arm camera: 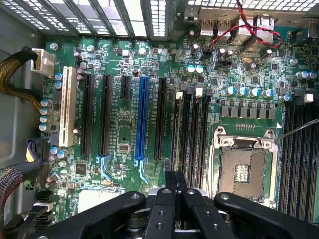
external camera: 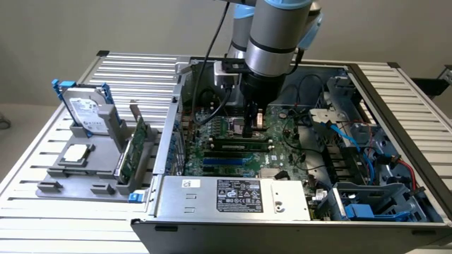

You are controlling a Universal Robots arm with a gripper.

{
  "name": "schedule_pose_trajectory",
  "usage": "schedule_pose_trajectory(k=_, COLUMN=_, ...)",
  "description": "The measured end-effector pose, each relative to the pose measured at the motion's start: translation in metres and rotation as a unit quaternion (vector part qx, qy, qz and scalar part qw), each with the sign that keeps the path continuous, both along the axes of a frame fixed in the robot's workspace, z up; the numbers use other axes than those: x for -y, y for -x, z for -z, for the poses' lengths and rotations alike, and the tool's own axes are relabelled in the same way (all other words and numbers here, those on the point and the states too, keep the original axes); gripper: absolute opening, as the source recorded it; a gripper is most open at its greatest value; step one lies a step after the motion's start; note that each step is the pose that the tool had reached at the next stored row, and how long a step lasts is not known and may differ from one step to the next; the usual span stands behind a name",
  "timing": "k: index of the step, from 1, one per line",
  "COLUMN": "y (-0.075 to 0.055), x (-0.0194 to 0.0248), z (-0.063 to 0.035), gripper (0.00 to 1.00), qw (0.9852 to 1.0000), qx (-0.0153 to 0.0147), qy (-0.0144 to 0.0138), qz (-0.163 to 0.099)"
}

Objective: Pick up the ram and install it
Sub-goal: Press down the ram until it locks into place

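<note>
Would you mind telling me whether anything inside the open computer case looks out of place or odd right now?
Nothing stands out. The gripper is shut low over the motherboard, above the ram lying level in its slot.

Open computer case (external camera: 233, 201), hard drive (external camera: 86, 112) and expansion card (external camera: 133, 153) on slatted table (external camera: 42, 222).

High exterior, close wrist; shared motherboard (external camera: 240, 143).

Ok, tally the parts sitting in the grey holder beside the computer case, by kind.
hard drive: 1
processor chip: 1
green expansion card: 1
Total: 3
</note>
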State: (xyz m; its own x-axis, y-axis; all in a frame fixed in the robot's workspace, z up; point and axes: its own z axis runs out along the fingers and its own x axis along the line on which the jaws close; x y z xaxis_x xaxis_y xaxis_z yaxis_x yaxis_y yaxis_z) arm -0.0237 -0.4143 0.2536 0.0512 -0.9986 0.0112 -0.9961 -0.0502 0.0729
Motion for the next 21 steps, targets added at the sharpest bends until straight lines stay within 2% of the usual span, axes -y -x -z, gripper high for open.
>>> schedule_pose_trajectory(k=11, y=0.0, x=0.0007, z=0.0, gripper=0.11, qw=1.0, qx=-0.0003, qy=0.0, qz=0.002)
schedule_pose_trajectory(k=18, y=0.0, x=0.0015, z=0.0, gripper=0.11, qw=0.9994, qx=-0.0003, qy=0.0002, qz=0.034)
schedule_pose_trajectory(k=21, y=0.0, x=0.0015, z=0.0, gripper=0.11, qw=0.9988, qx=-0.0002, qy=0.0021, qz=0.048)
